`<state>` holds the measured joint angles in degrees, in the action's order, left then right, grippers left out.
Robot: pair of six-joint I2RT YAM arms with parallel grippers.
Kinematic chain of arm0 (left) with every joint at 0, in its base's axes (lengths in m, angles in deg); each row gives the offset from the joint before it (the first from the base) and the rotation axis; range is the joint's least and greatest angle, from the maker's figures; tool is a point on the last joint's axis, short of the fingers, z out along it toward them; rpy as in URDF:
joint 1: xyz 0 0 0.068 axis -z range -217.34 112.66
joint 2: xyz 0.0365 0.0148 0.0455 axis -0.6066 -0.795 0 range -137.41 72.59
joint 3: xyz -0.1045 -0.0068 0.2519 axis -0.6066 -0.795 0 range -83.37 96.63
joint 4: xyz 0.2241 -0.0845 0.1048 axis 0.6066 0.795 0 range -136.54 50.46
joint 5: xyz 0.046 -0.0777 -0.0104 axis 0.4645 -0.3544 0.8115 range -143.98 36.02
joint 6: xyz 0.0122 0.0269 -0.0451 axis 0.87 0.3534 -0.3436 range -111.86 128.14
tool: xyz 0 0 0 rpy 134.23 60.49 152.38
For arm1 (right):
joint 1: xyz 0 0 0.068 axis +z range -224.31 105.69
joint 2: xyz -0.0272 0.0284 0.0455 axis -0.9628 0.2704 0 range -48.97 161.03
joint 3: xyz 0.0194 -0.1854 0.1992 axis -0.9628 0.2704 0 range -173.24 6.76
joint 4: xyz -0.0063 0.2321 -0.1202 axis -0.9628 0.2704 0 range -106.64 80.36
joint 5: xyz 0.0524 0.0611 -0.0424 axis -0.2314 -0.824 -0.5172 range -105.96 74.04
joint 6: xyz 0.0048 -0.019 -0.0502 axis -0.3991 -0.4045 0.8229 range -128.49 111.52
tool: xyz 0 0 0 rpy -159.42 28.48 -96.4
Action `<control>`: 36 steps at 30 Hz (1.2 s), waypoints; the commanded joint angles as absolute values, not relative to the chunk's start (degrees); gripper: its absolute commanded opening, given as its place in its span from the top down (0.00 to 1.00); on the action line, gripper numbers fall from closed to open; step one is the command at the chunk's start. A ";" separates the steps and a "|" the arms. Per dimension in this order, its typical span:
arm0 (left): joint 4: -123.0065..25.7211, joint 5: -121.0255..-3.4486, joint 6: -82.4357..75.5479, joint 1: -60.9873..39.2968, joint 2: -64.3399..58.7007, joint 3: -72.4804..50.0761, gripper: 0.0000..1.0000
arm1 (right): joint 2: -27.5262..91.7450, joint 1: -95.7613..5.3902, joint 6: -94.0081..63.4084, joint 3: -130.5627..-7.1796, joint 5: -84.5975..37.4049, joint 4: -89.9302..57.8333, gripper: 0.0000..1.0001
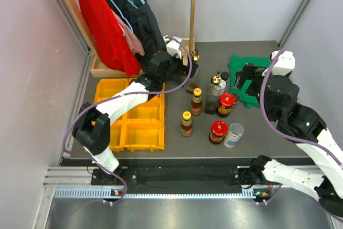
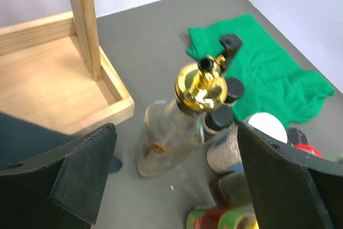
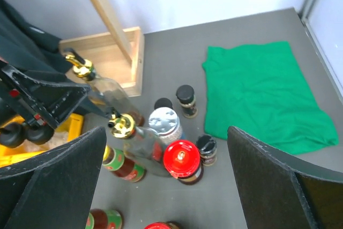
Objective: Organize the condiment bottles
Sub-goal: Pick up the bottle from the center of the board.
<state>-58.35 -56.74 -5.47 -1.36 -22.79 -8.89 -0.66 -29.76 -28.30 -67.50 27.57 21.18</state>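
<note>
My left gripper (image 1: pixel 191 71) is open at the back of the table, its jaws wide on either side of a tall clear gold-topped bottle (image 2: pixel 179 119) without touching it. This bottle stands beside the wooden rack (image 1: pixel 195 55). My right gripper (image 1: pixel 247 80) is open and empty, hovering above the green cloth beside the bottle cluster. In the cluster are a second gold-topped bottle (image 3: pixel 128 130), a silver-lidded canister (image 3: pixel 163 122), a red-lidded jar (image 3: pixel 182 160) and black-capped jars (image 3: pixel 186 97). The top view also shows two yellow-capped sauce bottles (image 1: pixel 196 100), another red-lidded jar (image 1: pixel 218 131) and a silver-lidded canister (image 1: pixel 233 134).
A yellow compartment tray (image 1: pixel 134 127) lies at the left. A wooden rack base (image 2: pixel 48 79) with an upright post (image 1: pixel 192 9) and hanging clothes (image 1: pixel 102 25) stands at the back left. A green cloth (image 3: pixel 262 95) lies at the back right.
</note>
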 commanded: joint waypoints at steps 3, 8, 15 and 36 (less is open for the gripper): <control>-66.93 -56.61 -6.89 -1.40 -26.20 -4.63 0.04 | -1.07 -33.35 -31.77 -67.51 24.93 22.73 0.06; -67.90 -56.53 -6.72 -1.40 -29.53 -2.52 0.10 | -0.11 -39.58 -34.58 -67.33 18.34 24.66 0.07; -68.43 -54.50 -6.45 -1.31 -33.05 0.64 0.18 | 1.30 -47.77 -37.49 -64.61 5.51 24.49 0.07; -66.75 -45.63 3.30 3.52 -34.46 1.88 0.97 | 2.44 -50.93 -37.93 -61.09 1.53 22.20 0.07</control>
